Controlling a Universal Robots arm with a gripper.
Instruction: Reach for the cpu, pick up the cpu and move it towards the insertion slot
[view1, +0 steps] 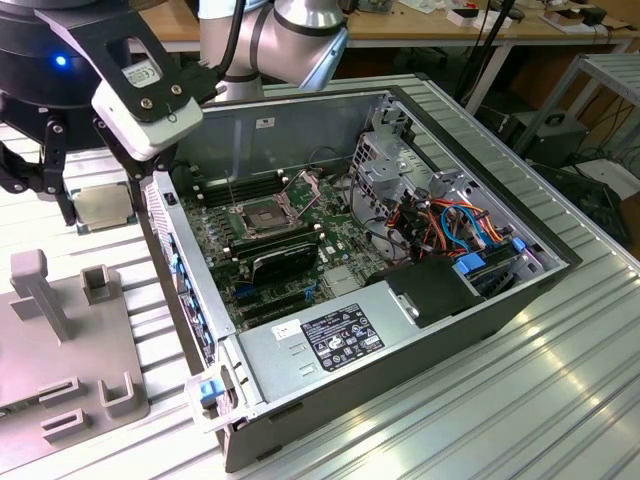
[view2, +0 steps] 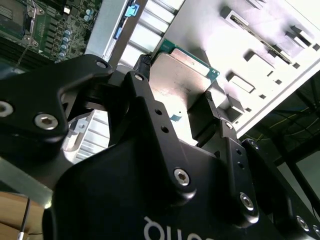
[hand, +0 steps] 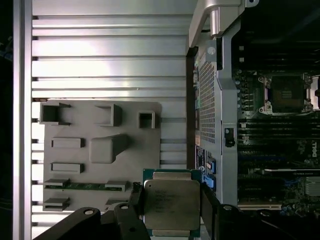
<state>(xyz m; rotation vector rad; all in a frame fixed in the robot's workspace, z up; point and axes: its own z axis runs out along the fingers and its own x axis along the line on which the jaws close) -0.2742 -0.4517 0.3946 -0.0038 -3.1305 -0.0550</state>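
A ribbed metal table (view1: 560, 400) carries an open computer case (view1: 480, 300). In the exterior view my gripper (view1: 45, 175) hangs outside the case, toward the exterior view's left, with the cpu (view1: 103, 207) at my fingers and the insertion slot (view1: 262, 215) on the board toward the exterior view's right; the case wall stands between us.

In the second wrist view my fingers (view2: 150, 100) sit against two opposite edges of the cpu (view2: 175, 85), clamped on it.

In the first wrist view the cpu (hand: 171, 204) hangs beside the grey holder tray (hand: 80, 125), the insertion slot (hand: 286, 93) well apart beyond the case's perforated rear panel (hand: 206, 100).
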